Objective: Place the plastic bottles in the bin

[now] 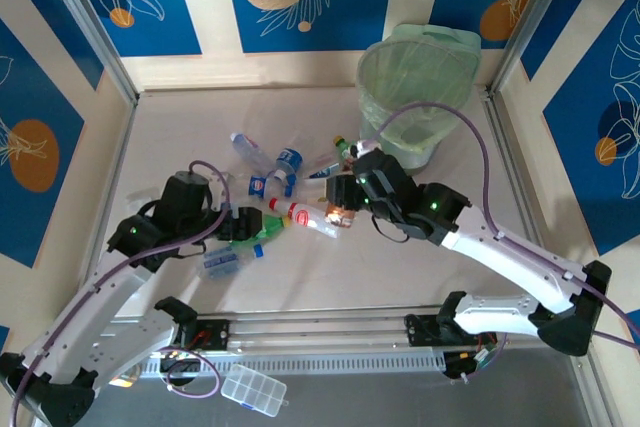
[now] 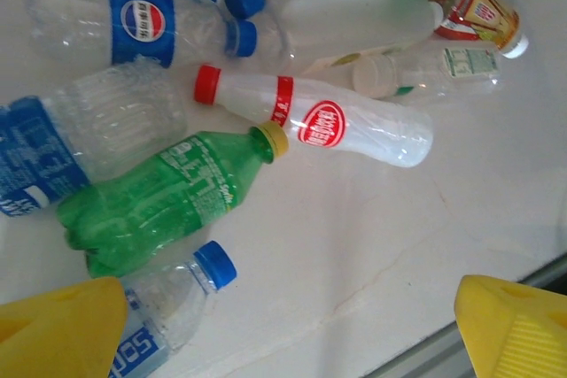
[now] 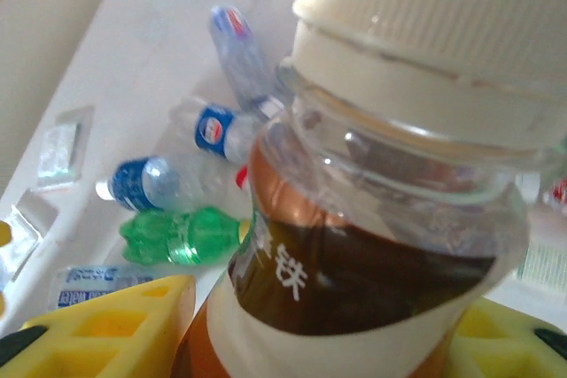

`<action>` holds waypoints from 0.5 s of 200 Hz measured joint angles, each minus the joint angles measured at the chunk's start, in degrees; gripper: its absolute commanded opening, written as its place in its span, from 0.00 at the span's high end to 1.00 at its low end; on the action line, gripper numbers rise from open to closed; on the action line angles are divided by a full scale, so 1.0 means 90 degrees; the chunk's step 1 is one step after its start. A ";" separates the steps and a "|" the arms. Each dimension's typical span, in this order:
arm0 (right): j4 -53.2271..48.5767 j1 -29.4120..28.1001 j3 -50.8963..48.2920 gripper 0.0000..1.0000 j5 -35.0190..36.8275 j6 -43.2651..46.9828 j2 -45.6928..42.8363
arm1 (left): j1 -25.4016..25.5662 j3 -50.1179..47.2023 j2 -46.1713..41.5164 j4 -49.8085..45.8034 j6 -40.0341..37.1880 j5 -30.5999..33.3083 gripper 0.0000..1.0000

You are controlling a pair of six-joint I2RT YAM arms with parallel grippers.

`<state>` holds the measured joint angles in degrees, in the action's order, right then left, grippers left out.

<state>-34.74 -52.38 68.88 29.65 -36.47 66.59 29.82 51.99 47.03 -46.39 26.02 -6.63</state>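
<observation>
Strewn bottles (image 1: 300,215) near upright green bin (image 1: 400,97)

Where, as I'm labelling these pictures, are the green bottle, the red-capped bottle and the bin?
green bottle (image 2: 159,196): left wrist view, middle of its body.
red-capped bottle (image 2: 321,124): left wrist view, its red label.
bin (image 1: 420,87): top external view, its inner wall.

Our left gripper (image 2: 283,334) hangs with jaws spread wide, its arm reaching in from the near-left corner of the table (image 1: 330,272). Our right gripper (image 3: 306,329), reaching from the near-right corner, clamps a brown-labelled bottle (image 3: 354,254).
</observation>
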 measured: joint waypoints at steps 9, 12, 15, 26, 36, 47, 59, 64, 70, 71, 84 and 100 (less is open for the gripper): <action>0.0000 0.0080 0.0279 0.59 -0.0005 0.0236 0.0095 | 0.0000 0.0019 -0.0012 -0.0051 -0.0002 0.0109 0.05; 0.0005 0.0119 0.0376 0.59 -0.0010 0.0316 0.0129 | 0.0000 0.0032 -0.0019 -0.0075 -0.0007 0.0136 0.05; -0.0002 0.0163 0.0478 0.59 -0.0010 0.0386 0.0165 | 0.0000 0.0044 -0.0022 -0.0097 -0.0010 0.0163 0.05; -0.0017 0.0367 0.0857 0.59 -0.0044 0.0634 0.0304 | 0.0000 0.0107 -0.0056 -0.0165 -0.0063 0.0277 0.05; -0.0024 0.0571 0.1185 0.59 -0.0124 0.0806 0.0425 | 0.0000 0.0211 -0.0107 -0.0209 -0.0117 0.0367 0.05; -0.0010 0.0826 0.1515 0.60 -0.0199 0.1001 0.0546 | 0.0000 0.0369 -0.0158 -0.0250 -0.0185 0.0427 0.05; -0.0007 0.1095 0.1836 0.59 -0.0323 0.1163 0.0658 | 0.0000 0.0593 -0.0170 -0.0253 -0.0279 0.0437 0.05; 0.0002 0.1219 0.1984 0.59 -0.0376 0.1231 0.0716 | 0.0000 0.0697 -0.0158 -0.0240 -0.0296 0.0427 0.05; 0.0002 0.1367 0.2161 0.60 -0.0461 0.1302 0.0782 | 0.0000 0.0809 -0.0114 -0.0211 -0.0340 0.0384 0.05; 0.0002 0.1387 0.2183 0.59 -0.0471 0.1309 0.0792 | 0.0000 0.0823 -0.0109 -0.0206 -0.0342 0.0379 0.05; 0.0010 0.1671 0.2540 0.60 -0.0605 0.1430 0.0945 | 0.0012 0.1018 0.0029 -0.0080 -0.0430 0.0221 0.06; 0.0015 0.2023 0.2980 0.60 -0.0801 0.1537 0.1168 | 0.0070 0.1280 0.0325 0.0068 -0.0481 0.0005 0.07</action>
<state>-34.61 -34.17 95.70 22.44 -22.63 77.10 30.46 63.51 49.95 -45.78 21.69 -6.59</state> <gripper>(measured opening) 0.508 0.939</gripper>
